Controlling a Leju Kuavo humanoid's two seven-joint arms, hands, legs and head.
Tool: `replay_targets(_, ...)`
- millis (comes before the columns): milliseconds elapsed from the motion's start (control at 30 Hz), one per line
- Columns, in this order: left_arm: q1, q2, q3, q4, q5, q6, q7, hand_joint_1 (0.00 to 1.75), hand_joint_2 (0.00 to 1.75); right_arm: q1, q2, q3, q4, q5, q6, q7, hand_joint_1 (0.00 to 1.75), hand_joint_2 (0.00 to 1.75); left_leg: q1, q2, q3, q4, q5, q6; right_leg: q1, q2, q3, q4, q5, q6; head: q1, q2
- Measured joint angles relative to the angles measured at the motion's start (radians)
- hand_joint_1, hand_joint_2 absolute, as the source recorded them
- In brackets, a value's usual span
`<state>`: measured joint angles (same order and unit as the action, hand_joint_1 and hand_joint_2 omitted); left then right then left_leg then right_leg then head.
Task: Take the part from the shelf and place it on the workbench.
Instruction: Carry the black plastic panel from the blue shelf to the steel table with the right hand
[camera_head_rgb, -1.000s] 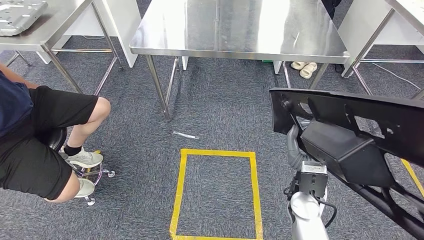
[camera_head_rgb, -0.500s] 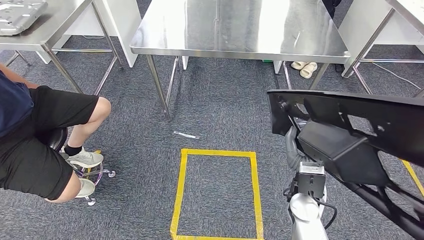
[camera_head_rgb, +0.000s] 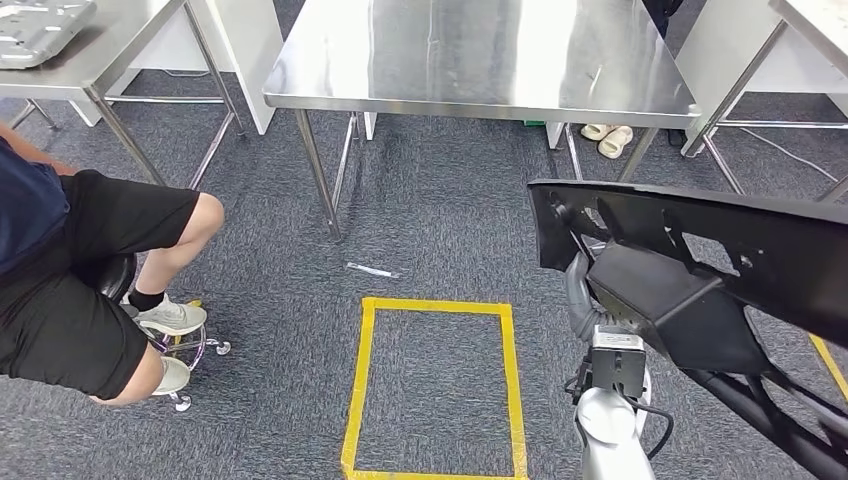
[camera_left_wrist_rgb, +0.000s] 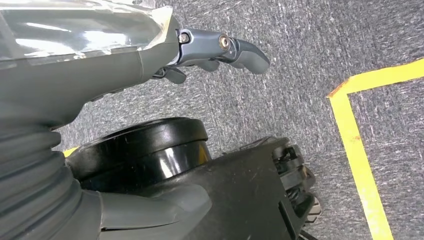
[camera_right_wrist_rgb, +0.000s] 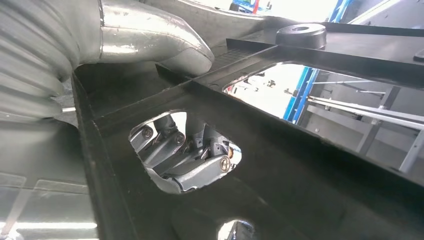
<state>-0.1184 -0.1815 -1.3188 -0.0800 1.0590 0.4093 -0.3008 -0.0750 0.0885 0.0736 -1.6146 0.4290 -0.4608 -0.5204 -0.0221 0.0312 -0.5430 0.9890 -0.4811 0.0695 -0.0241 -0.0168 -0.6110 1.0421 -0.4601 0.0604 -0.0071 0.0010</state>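
The part (camera_head_rgb: 700, 260) is a large black moulded panel with cut-outs, carried at the right of the head view above the carpet. My right hand (camera_right_wrist_rgb: 185, 162) grips it from below, and its fingers show through a hole in the part (camera_right_wrist_rgb: 300, 150). The grey wrist (camera_head_rgb: 583, 290) reaches up under the panel's left end. The steel workbench (camera_head_rgb: 480, 60) stands ahead, its top bare. My left hand (camera_left_wrist_rgb: 220, 50) hangs over the carpet and holds nothing.
A person (camera_head_rgb: 80, 270) sits on a stool at the left. A yellow tape rectangle (camera_head_rgb: 435, 385) marks the floor ahead. Side tables stand at the far left (camera_head_rgb: 110, 60) and far right (camera_head_rgb: 810, 30). Slippers (camera_head_rgb: 610, 135) lie under the workbench.
The black part has shifted slightly left and down in the head view. The rest of the scene has hardly shifted, so the camera has stayed nearly still.
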Motion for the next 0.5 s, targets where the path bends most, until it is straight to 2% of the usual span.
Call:
replay_targets(33, 0.0, -0.001, 0.0, 0.001, 0.0, 0.0, 0.0, 0.0, 1.75, 0.0, 0.0, 0.0, -0.001, 0.0, 0.0, 0.0, 1.75, 1.75, 0.004, 0.001, 0.002, -0.003, 0.002, 0.003, 0.0, 0.003, -0.024, 0.048, -0.021, -0.001, 0.002, 0.0)
replay_targets(100, 0.0, -0.002, 0.0, 0.002, 0.0, 0.0, -0.001, 0.0, 1.75, 0.001, 0.0, 0.0, 0.0, 0.0, 0.0, 0.0, 1.75, 1.75, 0.005, 0.001, 0.002, -0.003, 0.001, 0.004, 0.0, 0.007, -0.092, 0.185, -0.072, -0.002, 0.004, 0.0)
replay_targets(133, 0.0, -0.002, 0.0, 0.003, 0.0, 0.0, -0.001, 0.0, 1.75, 0.003, 0.0, 0.0, 0.0, 0.0, 0.0, 0.0, 1.75, 1.75, 0.006, 0.0, 0.002, -0.003, 0.0, 0.003, -0.001, 0.008, -0.12, 0.239, -0.087, 0.001, 0.004, 0.0)
replay_targets(167, 0.0, -0.003, 0.0, 0.004, 0.0, 0.0, -0.001, 0.0, 1.75, 0.003, -0.001, 0.0, 0.0, 0.0, 0.0, 0.0, 1.75, 1.75, 0.007, -0.001, 0.004, -0.003, -0.001, 0.001, -0.003, 0.009, -0.131, 0.258, -0.087, 0.007, 0.004, 0.0)
replay_targets(200, 0.0, -0.003, 0.0, 0.005, 0.0, 0.001, 0.0, 0.0, 1.75, 0.003, -0.001, 0.0, 0.0, 0.0, 0.0, 0.0, 1.75, 1.75, 0.009, -0.002, 0.007, -0.002, -0.004, -0.002, -0.004, 0.009, -0.122, 0.233, -0.07, 0.016, 0.004, 0.0)
replay_targets(267, 0.0, -0.004, 0.0, 0.005, 0.0, 0.002, 0.0, 0.0, 1.75, 0.002, -0.001, 0.0, 0.0, 0.0, 0.001, 0.0, 1.75, 1.75, 0.013, -0.003, 0.017, -0.001, -0.012, -0.013, -0.009, 0.003, -0.054, 0.092, -0.013, 0.034, 0.005, 0.0)
replay_targets(300, -0.001, -0.004, 0.0, 0.006, 0.0, 0.002, 0.0, 0.0, 1.75, 0.001, 0.0, 0.001, 0.0, 0.0, 0.002, 0.0, 1.75, 1.75, 0.012, -0.003, 0.02, 0.001, -0.018, -0.02, -0.008, 0.002, -0.02, 0.027, 0.007, 0.034, 0.005, 0.0)
replay_targets(333, -0.001, -0.004, 0.0, 0.008, 0.001, 0.003, 0.0, 0.0, 1.75, 0.0, 0.0, 0.001, 0.0, 0.001, 0.003, 0.0, 1.75, 1.75, 0.011, -0.003, 0.021, 0.002, -0.023, -0.026, -0.007, 0.001, 0.003, -0.014, 0.018, 0.028, 0.005, 0.0)
replay_targets(367, -0.001, -0.004, 0.0, 0.009, 0.002, 0.003, 0.0, 0.0, 1.75, -0.001, 0.001, 0.001, 0.0, 0.001, 0.004, 0.0, 1.75, 1.75, 0.008, -0.003, 0.022, 0.003, -0.026, -0.03, -0.005, 0.002, 0.011, -0.028, 0.016, 0.017, 0.004, 0.0)
replay_targets(400, -0.001, -0.005, 0.0, 0.01, 0.002, 0.004, 0.0, 0.0, 1.75, -0.002, 0.001, 0.001, 0.0, 0.001, 0.005, 0.0, 1.75, 1.75, 0.006, -0.002, 0.023, 0.003, -0.028, -0.034, -0.002, 0.007, 0.012, -0.028, 0.014, 0.005, 0.004, 0.0)
replay_targets(467, -0.002, -0.005, 0.0, 0.013, 0.003, 0.005, 0.0, 0.0, 1.75, -0.003, 0.001, 0.001, 0.0, 0.001, 0.007, 0.0, 1.75, 1.75, 0.009, -0.004, 0.022, 0.008, -0.037, -0.041, -0.006, 0.012, 0.015, -0.028, 0.009, -0.014, 0.003, 0.0)
replay_targets(500, -0.003, -0.005, 0.0, 0.014, 0.004, 0.006, 0.0, 0.0, 1.75, -0.005, 0.002, 0.001, 0.0, 0.001, 0.009, 0.0, 1.75, 1.75, 0.011, -0.01, 0.012, 0.031, -0.051, -0.045, -0.009, 0.015, 0.019, -0.028, 0.006, -0.022, 0.001, 0.0)
